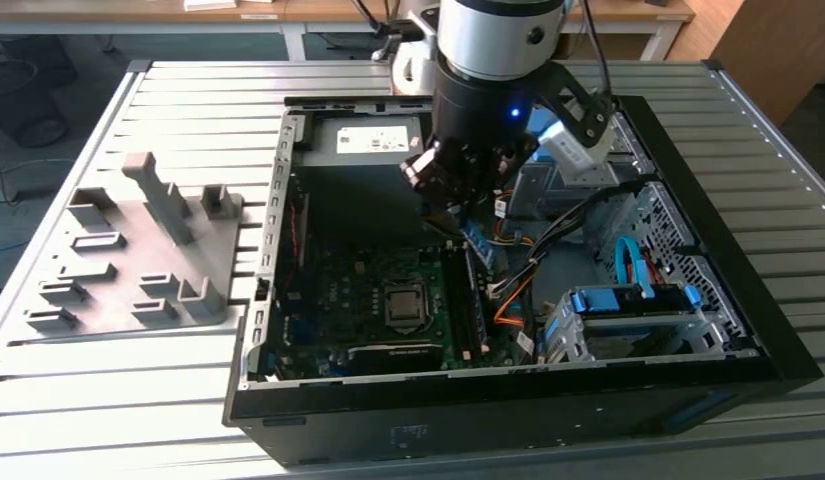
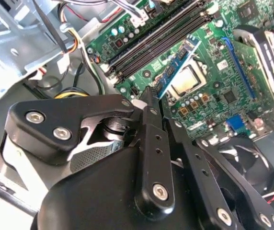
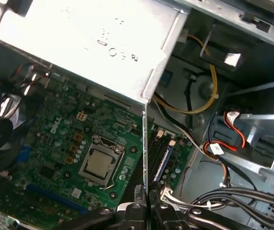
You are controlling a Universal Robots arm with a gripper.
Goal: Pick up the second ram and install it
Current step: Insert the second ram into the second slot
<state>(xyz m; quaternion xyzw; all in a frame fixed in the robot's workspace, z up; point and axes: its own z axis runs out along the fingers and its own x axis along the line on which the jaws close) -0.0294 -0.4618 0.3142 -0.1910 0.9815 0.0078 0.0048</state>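
My gripper [image 1: 452, 222] hangs inside the open computer case, above the motherboard's [image 1: 372, 300] edge on the exterior view's right. It is shut on the second ram [image 2: 177, 67], a thin blue stick that juts out from between the black fingers [image 2: 149, 143]. In the second wrist view the stick hovers tilted above the processor socket [image 2: 187, 81], short of the long black slots [image 2: 161, 38]. In the first wrist view the second ram [image 3: 145, 148] appears edge-on, rising from the fingertips [image 3: 136, 207] beside the slots [image 3: 158, 160].
Orange, yellow and black cables [image 1: 519, 270] run beside the slots. A drive cage with blue clips [image 1: 626, 300] fills the case's near corner on the exterior view's right. The metal power supply [image 3: 94, 43] sits at the far end. A grey fixture block [image 1: 132, 250] lies on the table outside the case.
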